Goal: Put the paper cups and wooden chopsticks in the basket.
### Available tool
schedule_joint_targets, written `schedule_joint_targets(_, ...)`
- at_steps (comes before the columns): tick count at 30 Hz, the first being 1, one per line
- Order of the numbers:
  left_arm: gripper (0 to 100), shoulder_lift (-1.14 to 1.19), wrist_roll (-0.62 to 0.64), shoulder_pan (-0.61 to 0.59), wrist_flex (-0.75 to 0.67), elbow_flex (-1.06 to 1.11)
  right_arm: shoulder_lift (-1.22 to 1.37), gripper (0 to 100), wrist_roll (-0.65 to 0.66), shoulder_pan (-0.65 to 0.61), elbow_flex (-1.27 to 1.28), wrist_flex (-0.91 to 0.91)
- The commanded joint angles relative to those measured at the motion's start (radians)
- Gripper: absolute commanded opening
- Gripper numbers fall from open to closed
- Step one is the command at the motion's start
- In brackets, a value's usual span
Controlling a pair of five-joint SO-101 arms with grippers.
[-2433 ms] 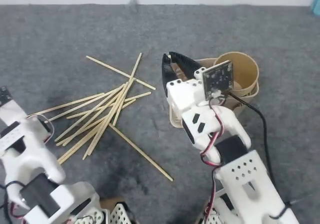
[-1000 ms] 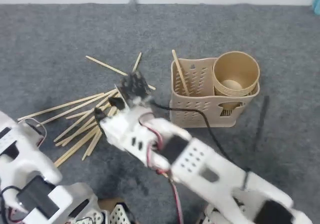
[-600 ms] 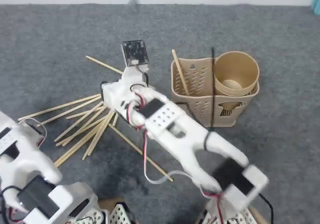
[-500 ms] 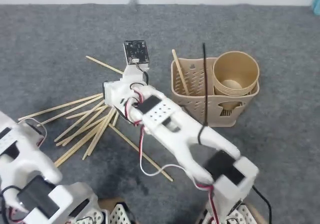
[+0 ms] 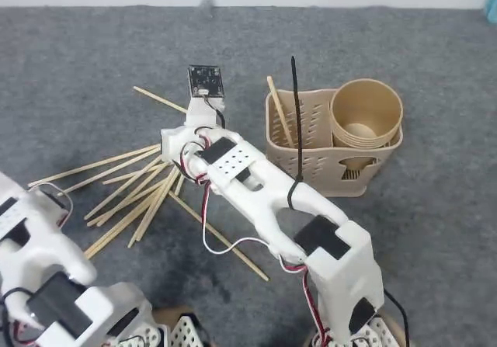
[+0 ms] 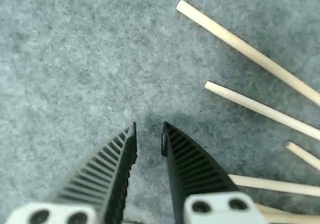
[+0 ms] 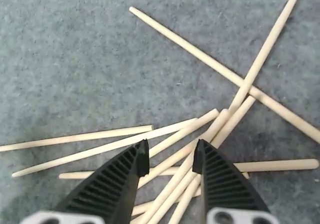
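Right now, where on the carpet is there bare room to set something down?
Bare carpet runs behind the chopstick pile and basket, and right of the basket. It is crowded left of the basket, where the right claw hangs over the pile.

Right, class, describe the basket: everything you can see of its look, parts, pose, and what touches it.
The basket is tan and plastic-looking, with slotted walls and a shaped cut-out low in its front. It stands upright on the grey carpet. It has two compartments. The one farther from the loose chopsticks holds stacked paper cups. The nearer one holds a single wooden chopstick, leaning with its tip above the rim. In the high view a black cable crosses in front of it.
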Motion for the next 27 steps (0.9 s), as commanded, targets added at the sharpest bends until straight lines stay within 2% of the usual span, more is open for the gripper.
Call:
schedule_joint_targets(1,8,-0.008,0.009,0.003,-0.017,-0.041,-0.018,15.5,-0.009,0.031,-0.063,0.013)
schedule_joint_targets(27,8,-0.008,0.009,0.003,-0.017,-0.038,0.145,13.3,-0.005,0.056,-0.186,0.012)
